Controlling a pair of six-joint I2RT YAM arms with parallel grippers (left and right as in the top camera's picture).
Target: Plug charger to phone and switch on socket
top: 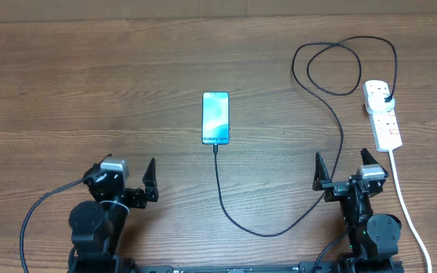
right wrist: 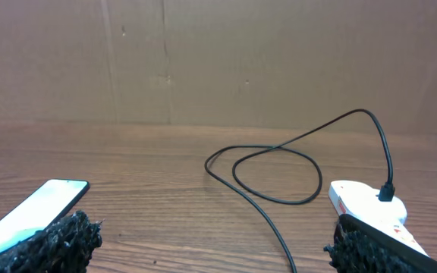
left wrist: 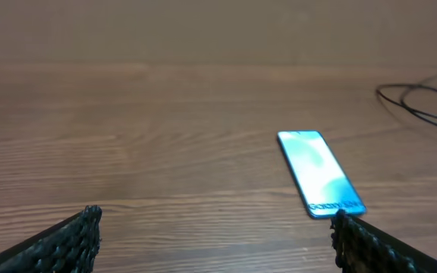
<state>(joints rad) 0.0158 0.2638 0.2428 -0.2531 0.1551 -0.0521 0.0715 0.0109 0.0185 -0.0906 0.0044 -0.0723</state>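
Taking the phone (top: 215,117) as our mark, we judge the charger (top: 216,163) seated at its near edge and plugged into the socket (top: 383,117) far to its right, so our left gripper (top: 122,177) and right gripper (top: 345,170) sit short of it on either side, both spread wide and empty, with only the switch left.

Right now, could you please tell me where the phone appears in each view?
Overhead: the phone lies near the centre, slightly above the middle.
Left wrist: right of centre, in the lower half.
Right wrist: bottom-left corner, partly cut off.
Shared landmark: the charger, its black cable looped right of the phone in every view.
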